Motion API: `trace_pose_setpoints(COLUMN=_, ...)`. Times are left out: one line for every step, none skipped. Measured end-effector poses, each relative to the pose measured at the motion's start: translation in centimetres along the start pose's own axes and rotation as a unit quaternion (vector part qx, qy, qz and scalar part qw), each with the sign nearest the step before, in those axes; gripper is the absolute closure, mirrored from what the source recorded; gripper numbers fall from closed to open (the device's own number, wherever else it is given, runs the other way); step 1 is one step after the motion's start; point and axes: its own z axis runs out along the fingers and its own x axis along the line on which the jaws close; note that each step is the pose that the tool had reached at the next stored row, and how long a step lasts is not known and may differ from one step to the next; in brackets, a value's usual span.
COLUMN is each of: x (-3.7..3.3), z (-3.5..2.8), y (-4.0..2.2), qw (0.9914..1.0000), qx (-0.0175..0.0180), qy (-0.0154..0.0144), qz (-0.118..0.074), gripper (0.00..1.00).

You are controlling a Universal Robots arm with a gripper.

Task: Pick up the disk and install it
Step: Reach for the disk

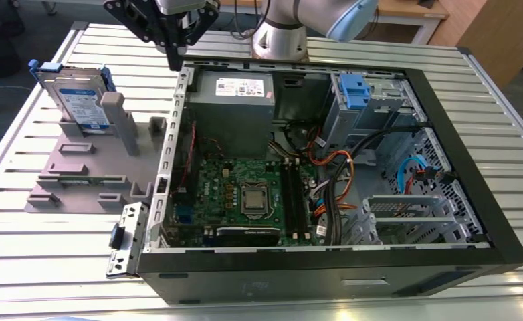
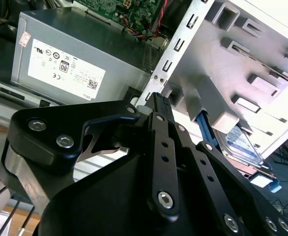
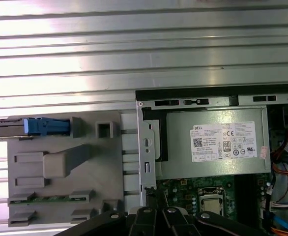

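Exterior view, clock positions read on that picture

- Slatted aluminium table point(image 1: 56, 267) carries everything
- Open black desktop computer case point(image 1: 315, 281) lies on its side, from centre out to three o'clock
- Grey moulded plastic fixture point(image 1: 74, 174) sits on the slats at nine o'clock, just beside the case wall
- Grey metal power supply box with a white sticker point(image 1: 235, 107) is in the case corner at twelve o'clock; also seen in both wrist views
- Green motherboard point(image 1: 243, 194) lies flat at centre
- Black linkage gripper point(image 1: 174, 63) hangs at eleven o'clock over the case's corner rim beside the power supply. Jaws are drawn together with nothing between them, as in the second wrist view point(image 2: 156, 98)
- The disk point(image 1: 79, 100), a silver-grey drive with a white-and-blue label in a bright blue bracket, stands on edge in the fixture at ten o'clock, at the gripper's eight o'clock and well apart from it
- Small blue plastic latch point(image 1: 354, 90) sits in the drive bay at one o'clock
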Motion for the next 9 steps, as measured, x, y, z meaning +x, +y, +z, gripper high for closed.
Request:
trace_pose_setpoints(x=0.02, z=0.00, y=0.00, qw=1.00000, qx=0.0000, qy=0.0000, qz=0.000, gripper=0.89)
trace_pose_setpoints(x=0.04, z=0.00, y=0.00, qw=1.00000, qx=0.0000, qy=0.0000, qz=0.000, gripper=0.89)
trace_pose_setpoints(x=0.07, z=0.00, y=-0.01, qw=1.00000, qx=0.0000, qy=0.0000, qz=0.000, gripper=0.89)
trace_pose_setpoints(x=0.09, z=0.00, y=-0.01, qw=1.00000, qx=0.0000, qy=0.0000, qz=0.000, gripper=0.89)
trace_pose_setpoints(x=0.11, z=0.00, y=-0.01, qw=1.00000, qx=0.0000, qy=0.0000, qz=0.000, gripper=0.89)
trace_pose_setpoints(x=0.13, z=0.00, y=-0.01, qw=1.00000, qx=0.0000, qy=0.0000, qz=0.000, gripper=0.89)
trace_pose_setpoints(x=0.15, z=0.00, y=-0.01, qw=1.00000, qx=0.0000, qy=0.0000, qz=0.000, gripper=0.89)
trace_pose_setpoints(x=0.17, z=0.00, y=-0.01, qw=1.00000, qx=0.0001, qy=0.0000, qz=0.000, gripper=0.89)
trace_pose_setpoints(x=0.19, z=-0.01, y=-0.02, qw=1.00000, qx=0.0001, qy=0.0000, qz=0.000, gripper=0.89)
